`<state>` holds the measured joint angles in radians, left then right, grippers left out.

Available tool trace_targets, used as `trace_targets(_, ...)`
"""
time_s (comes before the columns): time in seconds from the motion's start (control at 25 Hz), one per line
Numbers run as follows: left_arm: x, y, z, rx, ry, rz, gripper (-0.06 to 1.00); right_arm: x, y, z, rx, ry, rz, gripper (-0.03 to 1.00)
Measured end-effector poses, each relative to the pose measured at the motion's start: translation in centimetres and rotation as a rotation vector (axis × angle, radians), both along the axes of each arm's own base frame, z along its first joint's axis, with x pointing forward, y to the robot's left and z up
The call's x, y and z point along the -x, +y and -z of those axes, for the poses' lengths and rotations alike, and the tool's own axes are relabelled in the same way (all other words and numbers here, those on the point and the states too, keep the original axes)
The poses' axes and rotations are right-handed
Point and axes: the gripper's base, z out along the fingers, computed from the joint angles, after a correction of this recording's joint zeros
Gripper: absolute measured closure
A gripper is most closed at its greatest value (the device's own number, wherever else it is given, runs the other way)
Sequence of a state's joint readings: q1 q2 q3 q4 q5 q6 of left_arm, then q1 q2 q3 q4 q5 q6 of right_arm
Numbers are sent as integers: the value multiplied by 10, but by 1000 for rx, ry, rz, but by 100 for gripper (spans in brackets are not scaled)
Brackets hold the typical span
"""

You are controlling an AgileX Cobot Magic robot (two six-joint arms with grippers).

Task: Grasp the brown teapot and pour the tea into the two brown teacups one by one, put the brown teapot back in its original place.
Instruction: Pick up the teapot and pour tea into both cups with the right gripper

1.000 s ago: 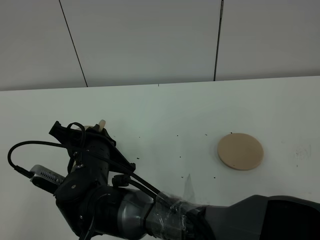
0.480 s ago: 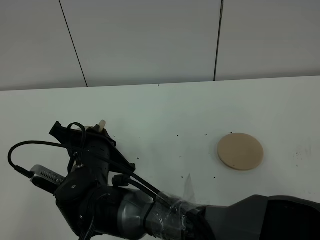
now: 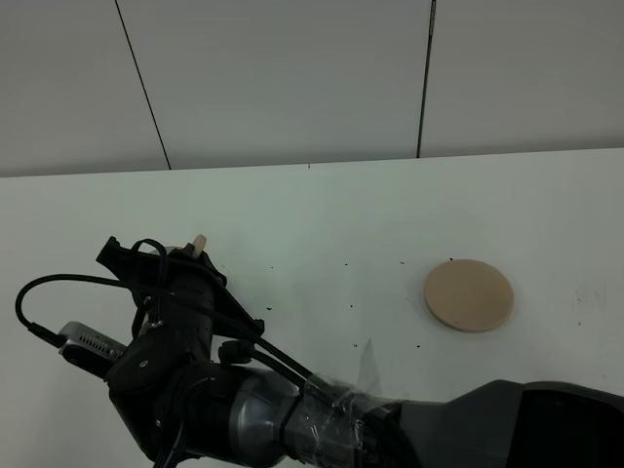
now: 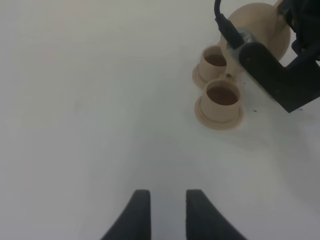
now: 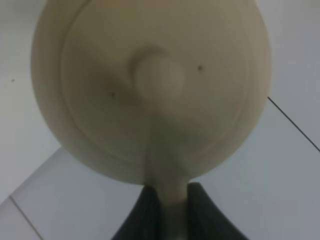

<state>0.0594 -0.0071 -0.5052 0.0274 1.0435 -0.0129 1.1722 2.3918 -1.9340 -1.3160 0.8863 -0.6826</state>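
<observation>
**Teapot held over the cups at the near left**

Nearest the camera, my right arm [image 3: 224,409] reaches across the white table [image 3: 390,214] to the near left. My right gripper [image 5: 174,210] is clamped on the straight handle of the brown teapot [image 5: 150,85], one finger on each side; its lid and knob face my wrist camera, blurred by closeness. From above, only a small tan tip of the pot shows past my wrist. My left gripper [image 4: 163,212] hangs over bare table, its fingers slightly parted and holding nothing. Beyond it stand the two brown teacups, the nearer cup [image 4: 221,99] and the farther cup [image 4: 215,60], each on its saucer, both seemingly with dark liquid inside. The teapot is held up just behind them. Well to the right lies the flat tan disc [image 3: 468,294], bare.
</observation>
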Motion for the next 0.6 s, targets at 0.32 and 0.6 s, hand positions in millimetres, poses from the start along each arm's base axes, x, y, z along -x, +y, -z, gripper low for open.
trace_targets(0.32,0,0,0,0,0,0,70,2,-1,4,-34,53,27,87)
trace_targets(0.6,0,0,0,0,0,0,70,2,-1,4,-81,66,52,87)
